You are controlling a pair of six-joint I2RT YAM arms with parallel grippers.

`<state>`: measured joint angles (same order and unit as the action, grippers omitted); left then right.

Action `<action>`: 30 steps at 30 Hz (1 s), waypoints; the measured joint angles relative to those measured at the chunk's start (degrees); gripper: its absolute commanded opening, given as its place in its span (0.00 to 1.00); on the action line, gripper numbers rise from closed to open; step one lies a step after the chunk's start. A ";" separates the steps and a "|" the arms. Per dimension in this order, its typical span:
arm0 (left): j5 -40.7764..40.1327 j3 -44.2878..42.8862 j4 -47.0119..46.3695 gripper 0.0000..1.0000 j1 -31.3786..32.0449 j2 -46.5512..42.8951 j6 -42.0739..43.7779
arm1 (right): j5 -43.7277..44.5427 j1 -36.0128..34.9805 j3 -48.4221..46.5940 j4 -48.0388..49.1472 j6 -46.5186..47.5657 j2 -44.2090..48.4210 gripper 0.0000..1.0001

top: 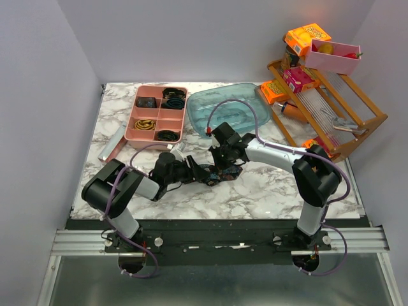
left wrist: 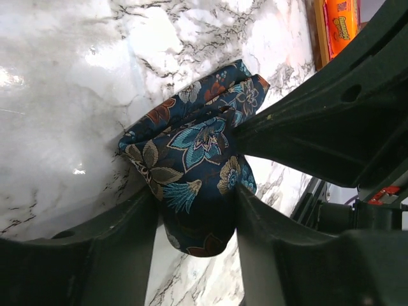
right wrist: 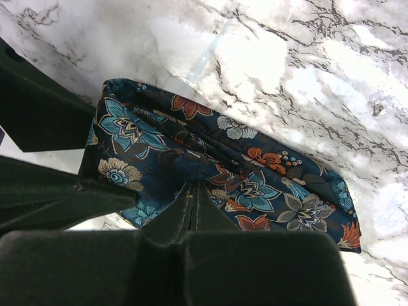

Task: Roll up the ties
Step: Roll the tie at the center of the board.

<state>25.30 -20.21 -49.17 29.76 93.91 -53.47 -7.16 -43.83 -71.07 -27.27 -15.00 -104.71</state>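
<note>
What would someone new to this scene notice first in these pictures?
A bunched floral tie at the centre of the table, held by the left gripper and the right gripper. Back left, a pink tray holds coiled cables; at the far right stands a wooden rack with orange boxes.

Bright overhead light; white glare on the marble table (right wrist: 255,57); soft shadows, close foreground slightly blurred.
</note>
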 measured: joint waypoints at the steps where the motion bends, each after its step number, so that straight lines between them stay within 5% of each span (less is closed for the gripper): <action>1: -0.13 0.02 -0.22 0.53 0.00 0.11 -0.07 | 0.00 0.00 0.00 0.07 0.00 0.00 0.01; 14: -0.26 -3.30 3.37 0.51 0.11 -0.04 1.03 | 4.85 0.00 0.52 0.11 -0.63 4.09 0.01; 30: -4.55 -18.43 35.43 0.52 0.11 -4.33 14.80 | 13.03 0.00 0.87 -0.42 -1.03 -0.68 0.01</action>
<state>20.75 -38.63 -13.74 29.87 89.58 -38.68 5.87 -43.83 -70.19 -27.68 -16.03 -105.38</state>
